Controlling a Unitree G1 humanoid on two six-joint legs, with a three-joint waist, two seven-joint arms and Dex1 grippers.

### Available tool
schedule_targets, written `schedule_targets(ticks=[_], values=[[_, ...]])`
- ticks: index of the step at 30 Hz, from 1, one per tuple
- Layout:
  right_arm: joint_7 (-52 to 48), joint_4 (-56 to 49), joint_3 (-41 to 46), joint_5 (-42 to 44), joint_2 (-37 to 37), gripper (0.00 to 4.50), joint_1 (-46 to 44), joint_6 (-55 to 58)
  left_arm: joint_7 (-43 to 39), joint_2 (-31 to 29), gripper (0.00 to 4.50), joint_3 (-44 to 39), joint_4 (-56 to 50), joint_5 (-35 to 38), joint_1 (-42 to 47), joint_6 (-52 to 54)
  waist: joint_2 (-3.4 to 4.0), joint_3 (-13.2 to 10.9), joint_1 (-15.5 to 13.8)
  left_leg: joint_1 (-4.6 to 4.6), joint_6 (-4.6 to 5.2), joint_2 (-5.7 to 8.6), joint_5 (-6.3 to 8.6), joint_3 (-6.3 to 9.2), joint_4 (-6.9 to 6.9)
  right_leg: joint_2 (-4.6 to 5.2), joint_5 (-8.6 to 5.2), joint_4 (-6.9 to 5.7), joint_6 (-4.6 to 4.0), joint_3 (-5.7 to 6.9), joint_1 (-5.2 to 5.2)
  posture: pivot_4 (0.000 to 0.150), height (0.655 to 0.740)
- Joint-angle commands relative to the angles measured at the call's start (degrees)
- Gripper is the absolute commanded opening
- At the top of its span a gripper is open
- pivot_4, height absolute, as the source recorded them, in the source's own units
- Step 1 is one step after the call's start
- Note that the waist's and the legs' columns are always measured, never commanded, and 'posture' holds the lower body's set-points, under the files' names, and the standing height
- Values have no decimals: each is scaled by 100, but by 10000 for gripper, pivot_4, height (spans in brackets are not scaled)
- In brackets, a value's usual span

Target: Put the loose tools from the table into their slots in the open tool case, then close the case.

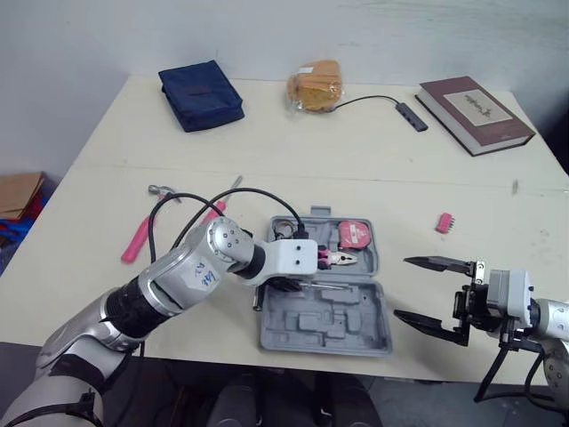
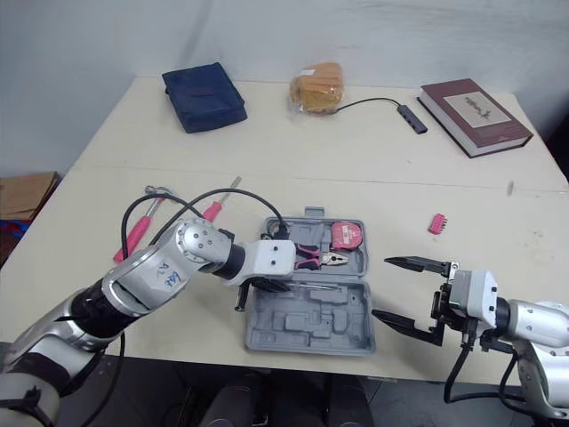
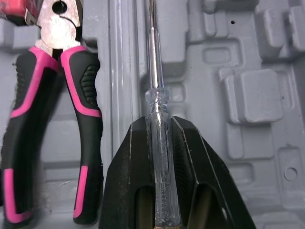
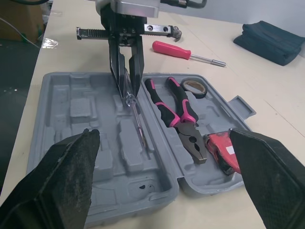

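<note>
The grey tool case lies open near the table's front edge. Inside it are pink-and-black pliers, a red tape measure and a black tape roll. My left gripper is shut on a clear-handled screwdriver, whose shaft points down along the case's middle ridge beside the pliers. To the right of the case, my right gripper stands open and holds nothing. A pink-handled hammer and a pink screwdriver lie on the table left of the case. A small pink bit holder lies to the right.
At the back of the table sit a blue pouch, a bagged bread roll, a cable with a hub and a brown book. A cardboard box stands on the floor at the left.
</note>
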State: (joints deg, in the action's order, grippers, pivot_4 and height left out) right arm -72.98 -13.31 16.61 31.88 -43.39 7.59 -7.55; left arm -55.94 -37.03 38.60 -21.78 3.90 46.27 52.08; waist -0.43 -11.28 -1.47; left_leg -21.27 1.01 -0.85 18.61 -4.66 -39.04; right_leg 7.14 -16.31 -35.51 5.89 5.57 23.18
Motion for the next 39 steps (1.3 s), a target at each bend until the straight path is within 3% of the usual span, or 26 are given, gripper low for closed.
schedule_targets(ticks=[1,11,12,18,22,24,28,34,39], values=[[13,-153,74,51,6,45000,7,-88,24,83,71,24,-11,-115,102,47,0,0,0,0,0,0,0,0,0,0,0,0,0,0,0,1500,7400],[61,-347,120,94,35,45000,254,-92,-15,29,71,96,52,-357,103,-122,0,0,7,2,0,0,0,0,-2,1,0,-3,0,-2,-1,1500,7400],[68,-353,117,93,35,45000,258,-91,-10,41,9709,91,61,-382,102,-201,0,0,5,3,0,0,0,0,-2,1,0,-4,0,-3,-1,1500,7400],[87,-360,109,110,27,45000,265,-82,-67,154,36101,-178,-245,-192,81,-388,0,0,-1,1,1,1,0,0,-3,4,0,-3,0,-2,-1,1500,7400],[81,-344,89,111,29,45000,282,-65,-188,157,36101,-832,-371,210,-50,-762,0,0,12,2,0,-1,0,0,-3,3,0,-5,0,-2,0,1500,7400],[85,-314,102,103,50,45000,302,-98,-153,265,36101,-1242,-129,386,-320,-1598,1,1,12,2,0,-2,0,0,-4,4,0,-5,0,-1,0,1500,7400],[89,-239,160,64,97,45000,395,-191,-286,580,25031,-1989,421,847,-861,-3077,1,1,5,4,0,0,0,0,-5,11,0,-5,0,3,-3,1500,7400],[131,-101,217,5,166,45000,521,-371,-175,1146,235,-2338,1343,1004,-1621,-4125,1,1,3,6,2,4,1,4,-8,17,1,-2,2,13,-13,1500,7400],[183,-36,216,-22,188,45000,550,-464,-98,1394,235,-2214,1861,840,-1819,-4290,1,1,1,6,4,5,2,7,-8,18,1,-1,3,18,-17,1500,7400]])
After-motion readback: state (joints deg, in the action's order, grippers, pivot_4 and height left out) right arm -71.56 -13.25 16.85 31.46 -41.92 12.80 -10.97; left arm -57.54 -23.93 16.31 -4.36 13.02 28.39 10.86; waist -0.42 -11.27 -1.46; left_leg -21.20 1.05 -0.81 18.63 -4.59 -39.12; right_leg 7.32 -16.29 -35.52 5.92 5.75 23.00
